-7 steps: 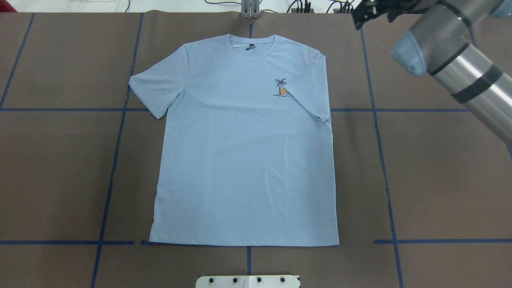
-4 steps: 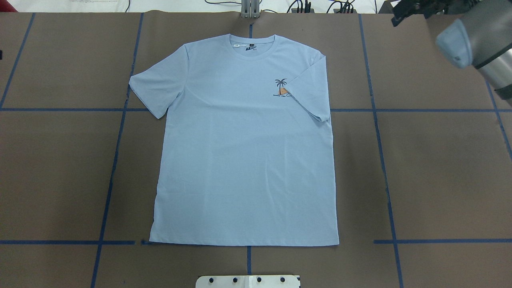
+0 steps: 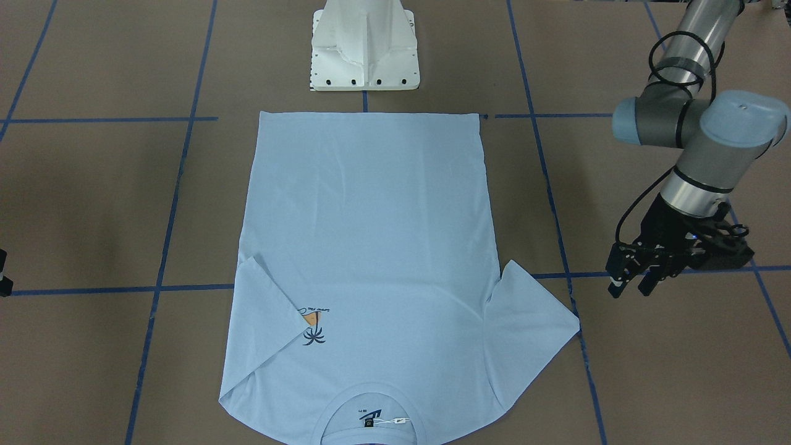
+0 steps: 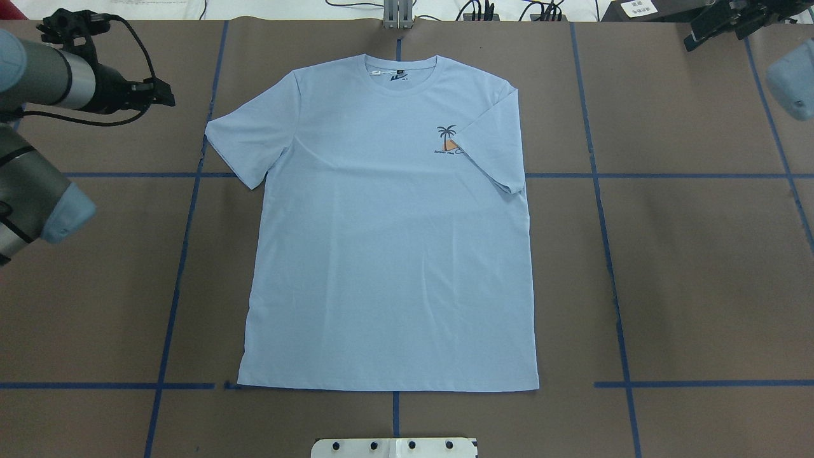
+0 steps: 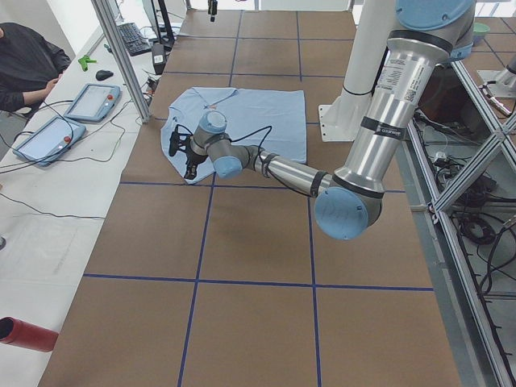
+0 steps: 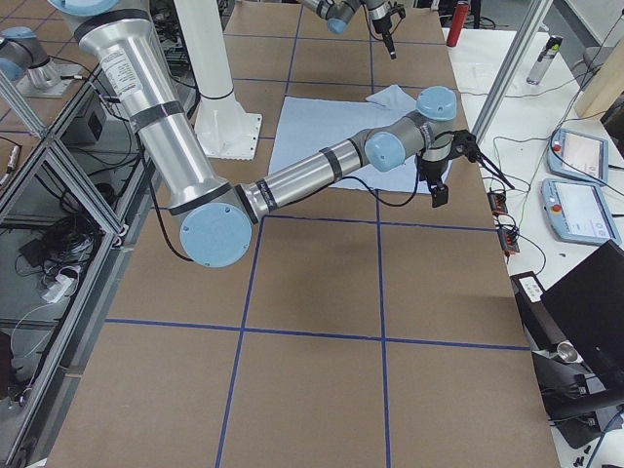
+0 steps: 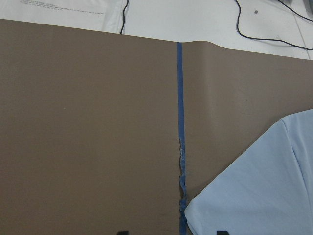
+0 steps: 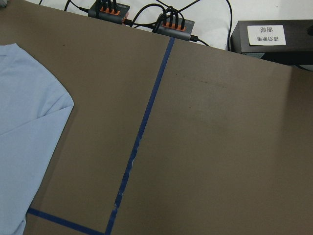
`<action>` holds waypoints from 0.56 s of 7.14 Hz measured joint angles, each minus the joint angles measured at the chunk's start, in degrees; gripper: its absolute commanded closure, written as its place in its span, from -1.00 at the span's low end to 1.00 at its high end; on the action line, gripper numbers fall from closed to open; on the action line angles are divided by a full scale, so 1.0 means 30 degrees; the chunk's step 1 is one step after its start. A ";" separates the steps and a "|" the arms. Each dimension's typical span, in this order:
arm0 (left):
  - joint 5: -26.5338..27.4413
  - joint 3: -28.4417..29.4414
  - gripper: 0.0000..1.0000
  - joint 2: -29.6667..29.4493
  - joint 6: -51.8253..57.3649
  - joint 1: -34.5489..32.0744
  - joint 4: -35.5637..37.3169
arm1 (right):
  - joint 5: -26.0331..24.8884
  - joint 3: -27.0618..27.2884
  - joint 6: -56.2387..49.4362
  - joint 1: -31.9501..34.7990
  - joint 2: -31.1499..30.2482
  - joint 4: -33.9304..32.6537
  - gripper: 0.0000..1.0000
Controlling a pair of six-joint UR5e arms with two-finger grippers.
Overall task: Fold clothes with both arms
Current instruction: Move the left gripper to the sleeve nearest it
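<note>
The light blue T-shirt point(image 4: 388, 242) lies flat, chest up, with its collar point(image 4: 400, 67) at the far edge. Its sleeve on the overhead view's right point(image 4: 493, 143) is folded in beside the palm-tree print point(image 4: 447, 140). The other sleeve point(image 4: 245, 143) is spread out. My left gripper point(image 4: 166, 97) hovers open just left of that sleeve, as the overhead view shows; the sleeve's corner point(image 7: 259, 191) sits at the left wrist view's lower right. My right gripper point(image 4: 715, 37) looks open and empty at the far right corner, well away from the shirt's shoulder point(image 8: 29, 117).
The white pedestal base point(image 3: 364, 49) stands at the near edge behind the hem. Blue tape lines point(image 4: 598, 175) cross the brown table. Power strips with cables point(image 8: 171, 24) and a black labelled box point(image 8: 274, 36) line the far edge. Operator tablets point(image 5: 93, 101) lie beyond it.
My right arm has drawn back to the right, toward the far right corner. My left arm has come into view at the left, near the spread sleeve. The shirt has not moved.
</note>
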 measured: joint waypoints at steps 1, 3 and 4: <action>0.0704 0.1219 -0.10 -0.0579 -0.0648 0.0530 -0.0777 | -0.0001 0.0007 0.0025 0.0000 -0.0034 0.0002 -1.00; 0.2030 0.3500 -0.08 -0.1484 -0.1697 0.1324 -0.2251 | -0.0001 0.0008 0.0053 -0.0019 -0.0078 0.0003 -1.00; 0.2532 0.4203 -0.08 -0.1865 -0.1853 0.1634 -0.2495 | -0.0001 0.0008 0.0056 -0.0020 -0.0087 0.0003 -1.00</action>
